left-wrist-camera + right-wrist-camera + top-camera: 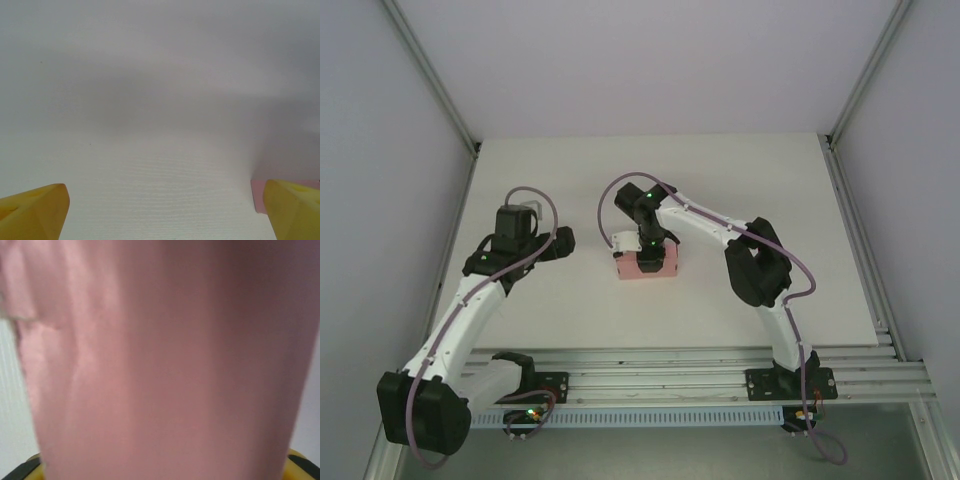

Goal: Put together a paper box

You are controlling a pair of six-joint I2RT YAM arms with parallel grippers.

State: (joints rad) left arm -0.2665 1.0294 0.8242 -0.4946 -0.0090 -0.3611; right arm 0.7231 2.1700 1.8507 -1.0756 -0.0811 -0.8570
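- The left arm (470, 300) rises from its base at the lower left of the top view and bends toward the middle; a purple cable (535, 195) loops over its wrist.
- The left pincer (563, 242) sits left of centre, pointing right toward the paper box (645, 267) but apart from it; it is released, jaws wide. In the left wrist view its yellow fingertips (35, 212) stand in the lower left and lower right corners, with the bare white surface (160, 165) between them.
- The paper box is a small pale pink block resting on the surface near the centre of the top view. A pink corner of it (257, 195) shows at the lower right of the left wrist view, just beside the fingertip there.
- The right pincer (650, 248) stands over the box, pointing down onto its top. In the right wrist view blurred pink card (165, 365) spans nearly the whole frame, with a crease at the upper left. Bits of yellow fingers (302, 467) show at the two bottom corners, one on either side of the card. I cannot tell whether the jaws are clenched on the box or merely straddle it.
- The right arm (760, 265) reaches in from its base at the lower right, elbow bent, its cable trailing toward the rail (670, 360) along the bottom of the frame.
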